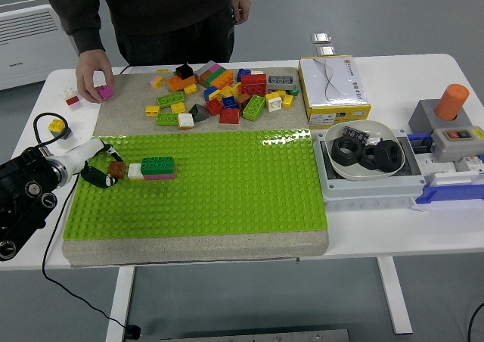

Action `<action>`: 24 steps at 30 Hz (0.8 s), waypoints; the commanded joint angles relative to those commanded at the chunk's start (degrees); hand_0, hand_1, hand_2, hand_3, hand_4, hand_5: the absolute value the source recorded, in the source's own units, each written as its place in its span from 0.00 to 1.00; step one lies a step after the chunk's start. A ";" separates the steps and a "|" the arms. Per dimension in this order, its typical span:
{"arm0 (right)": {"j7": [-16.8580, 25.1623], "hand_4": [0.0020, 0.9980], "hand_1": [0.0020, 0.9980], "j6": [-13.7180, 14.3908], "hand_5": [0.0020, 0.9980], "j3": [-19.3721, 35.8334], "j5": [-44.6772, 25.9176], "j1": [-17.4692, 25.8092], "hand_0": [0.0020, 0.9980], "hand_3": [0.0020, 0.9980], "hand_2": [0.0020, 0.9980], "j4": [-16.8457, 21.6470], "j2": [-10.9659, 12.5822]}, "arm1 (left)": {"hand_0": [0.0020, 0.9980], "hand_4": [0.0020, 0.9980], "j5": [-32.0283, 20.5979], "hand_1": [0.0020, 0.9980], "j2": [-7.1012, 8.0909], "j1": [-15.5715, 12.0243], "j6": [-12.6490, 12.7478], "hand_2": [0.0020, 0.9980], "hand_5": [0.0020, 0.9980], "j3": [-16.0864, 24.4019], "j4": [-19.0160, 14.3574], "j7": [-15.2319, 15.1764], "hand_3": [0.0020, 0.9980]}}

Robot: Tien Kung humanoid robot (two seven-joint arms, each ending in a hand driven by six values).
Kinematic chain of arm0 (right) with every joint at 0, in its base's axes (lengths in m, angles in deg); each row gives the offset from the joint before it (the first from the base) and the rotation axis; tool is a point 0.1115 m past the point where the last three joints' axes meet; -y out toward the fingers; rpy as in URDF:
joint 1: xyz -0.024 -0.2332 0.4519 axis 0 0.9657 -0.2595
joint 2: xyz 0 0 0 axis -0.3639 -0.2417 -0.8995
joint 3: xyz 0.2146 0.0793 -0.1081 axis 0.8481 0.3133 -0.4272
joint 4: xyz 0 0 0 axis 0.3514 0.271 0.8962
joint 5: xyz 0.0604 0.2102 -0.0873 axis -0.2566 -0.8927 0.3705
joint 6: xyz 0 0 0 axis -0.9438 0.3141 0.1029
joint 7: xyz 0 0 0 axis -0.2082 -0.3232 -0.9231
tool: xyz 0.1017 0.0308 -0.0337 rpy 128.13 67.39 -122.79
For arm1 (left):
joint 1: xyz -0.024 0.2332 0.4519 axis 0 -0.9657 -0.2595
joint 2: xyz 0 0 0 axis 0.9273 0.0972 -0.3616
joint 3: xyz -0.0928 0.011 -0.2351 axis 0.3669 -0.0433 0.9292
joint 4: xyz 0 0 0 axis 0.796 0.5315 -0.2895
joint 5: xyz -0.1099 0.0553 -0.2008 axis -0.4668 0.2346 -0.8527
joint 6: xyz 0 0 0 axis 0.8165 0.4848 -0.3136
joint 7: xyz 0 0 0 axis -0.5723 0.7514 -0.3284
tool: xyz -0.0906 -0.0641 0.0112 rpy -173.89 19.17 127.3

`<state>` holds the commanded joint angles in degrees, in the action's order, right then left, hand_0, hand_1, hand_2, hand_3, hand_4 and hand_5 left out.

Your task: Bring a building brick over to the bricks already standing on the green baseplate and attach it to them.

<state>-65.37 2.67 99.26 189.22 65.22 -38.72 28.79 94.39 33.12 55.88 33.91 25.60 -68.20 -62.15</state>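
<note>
On the green baseplate (204, 183) stands a small cluster: a green brick (157, 164) on a pink layer, with a white brick (135, 171) at its left end. A brown brick (116, 169) now sits right against the white one. My left hand (100, 169) comes in from the left edge, and its fingers pinch the brown brick. A loose pile of coloured bricks (223, 96) lies on the grey mat behind the baseplate. My right hand does not show.
A person stands at the far side; one hand (92, 85) holds a magenta brick (105, 92) at the mat's left corner. A yellow box (333, 88), a white bowl of black nuts (363, 153) and a button unit (446, 122) stand on the right.
</note>
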 joint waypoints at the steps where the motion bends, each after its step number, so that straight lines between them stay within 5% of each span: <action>1: 0.00 0.85 0.73 0.00 1.00 -0.03 -0.02 0.00 0.71 0.79 0.78 0.00 0.00 | 1.00 0.74 0.01 1.00 -0.07 -0.03 0.03 0.99 0.00 0.12 -0.02 -0.03 0.58; 24: -0.06 0.85 0.73 0.01 1.00 -0.21 -0.16 0.25 0.71 0.79 0.78 0.00 -0.02 | 1.00 0.73 -0.16 1.00 -0.10 -0.54 -0.18 0.98 0.00 0.69 -0.14 -0.29 0.58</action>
<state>-65.43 2.68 99.05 189.06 65.47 -38.72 28.77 94.23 33.02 55.34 33.73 26.29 -68.34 -62.45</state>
